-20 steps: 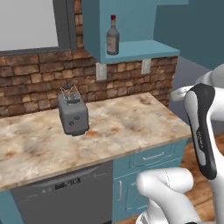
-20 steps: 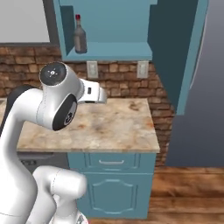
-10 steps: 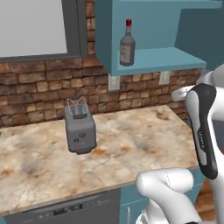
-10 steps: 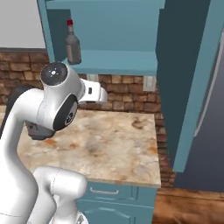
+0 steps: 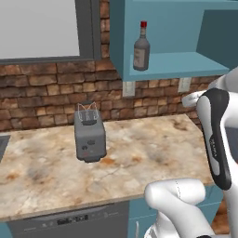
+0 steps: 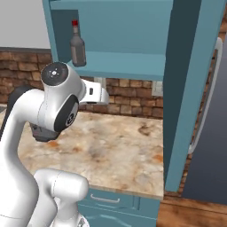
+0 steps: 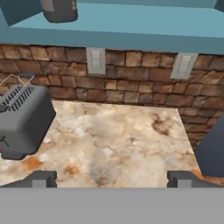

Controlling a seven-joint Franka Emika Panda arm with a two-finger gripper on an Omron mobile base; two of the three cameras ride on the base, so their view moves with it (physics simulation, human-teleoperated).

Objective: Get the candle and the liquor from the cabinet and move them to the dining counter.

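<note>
The liquor is a dark bottle with a red cap, standing upright at the left end of the teal shelf in the open cabinet. From the right it shows as the liquor inside the cabinet, whose door hangs open on the right. My gripper is open, empty, and level with the brick wall below the shelf. In the hand view, the base of the liquor sits at the upper left. The candle and the dining counter are out of view.
A grey toaster stands on the marbled counter to my left, with a dishwasher under it. Two wall outlets sit on the brick wall. A grey fridge stands beyond the open door.
The whole picture has grown and shifted: the base has driven closer to the counter and cabinet. The arm holds the same pose and the jaws stay open.
</note>
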